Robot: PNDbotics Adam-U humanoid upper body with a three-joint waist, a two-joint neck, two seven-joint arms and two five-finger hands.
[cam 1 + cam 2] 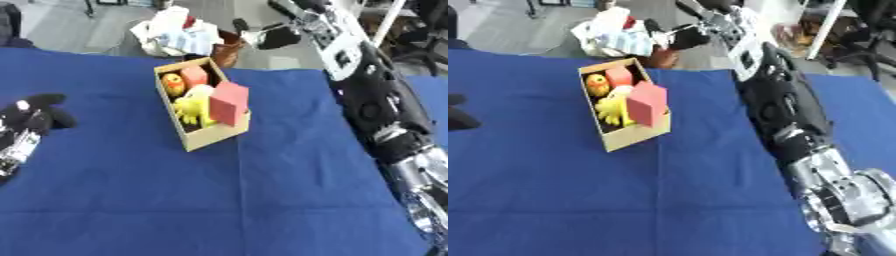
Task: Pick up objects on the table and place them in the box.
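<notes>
The cardboard box (203,136) sits on the blue tablecloth (175,200), already packed: a pink block (229,104) leans at its near end, beside a yellow toy (191,107), an orange round toy (173,84) and a smaller red block (194,75). The right hand (682,36) hangs raised beyond the box, fingers loosely spread and empty, seemingly after a release. The left hand (35,116) rests at the table's left edge, fingers open, holding nothing. No loose objects show on the cloth.

Blue-clothed worktop (219,210) with a tan box (206,134) standing askew near its far middle. Packed with a pink block (229,103) leaning at the near right, a yellow toy (190,108), an orange round thing (172,84), a red piece (194,75). Left hand (33,117) at the left edge, black fingers (54,100) open, empty. Right hand (273,35) raised beyond the far edge, fingers unclear.
</notes>
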